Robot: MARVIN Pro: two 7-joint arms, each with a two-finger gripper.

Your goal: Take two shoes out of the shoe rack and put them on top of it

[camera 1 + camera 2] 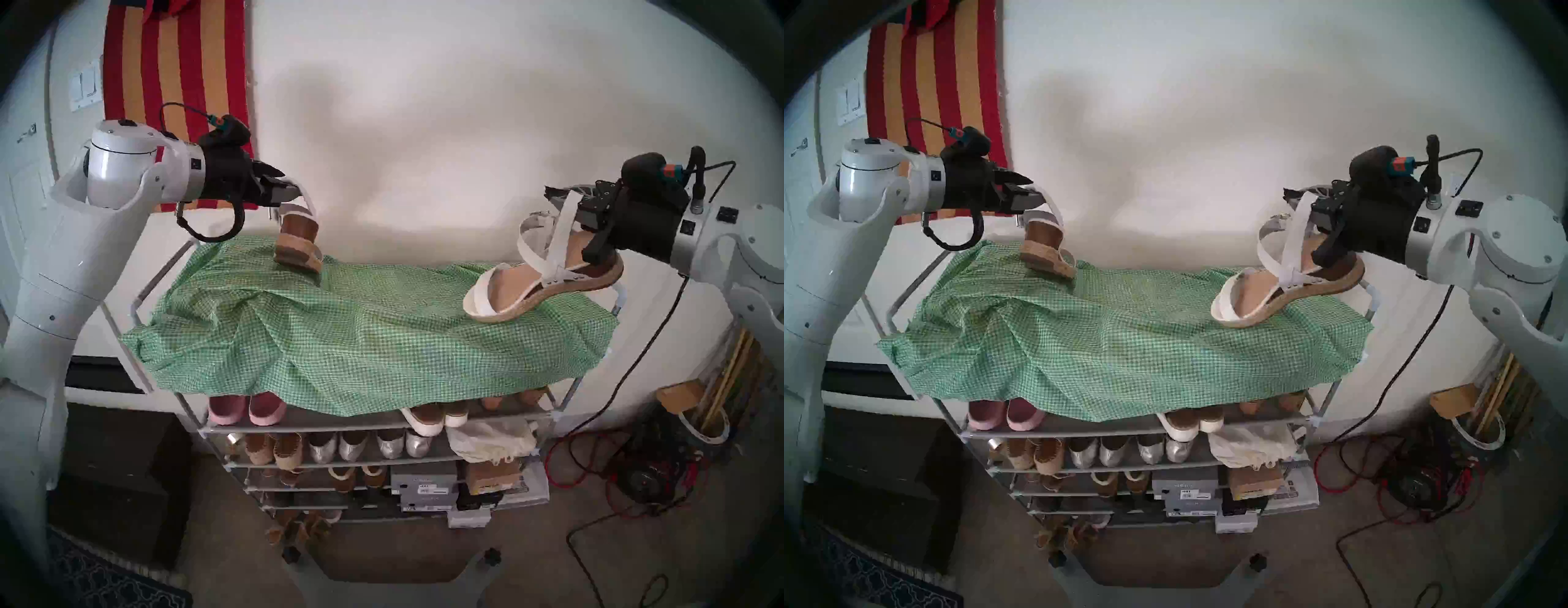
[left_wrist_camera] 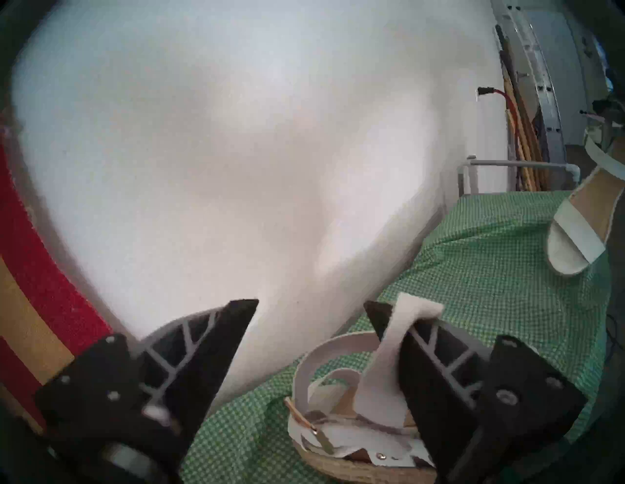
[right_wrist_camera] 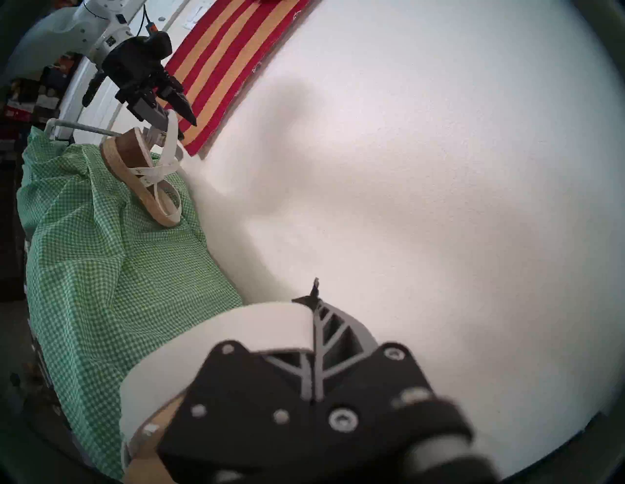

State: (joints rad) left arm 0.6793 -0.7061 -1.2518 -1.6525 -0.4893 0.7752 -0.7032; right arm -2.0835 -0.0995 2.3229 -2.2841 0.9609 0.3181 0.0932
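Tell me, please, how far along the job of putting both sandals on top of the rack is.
Nearly done. The left white-strapped wedge sandal still hangs by its strap over the green gingham cloth atop the grey metal-tube shoe rack; the left gripper has opened. The right sandal is held above the cloth, its strap clamped in the right gripper. Left: lower and release.

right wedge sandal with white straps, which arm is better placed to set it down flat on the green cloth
Right. The right gripper is shut on that white-strapped wedge sandal's ankle strap, toe above the green gingham cloth. The left gripper stands open by the other sandal.
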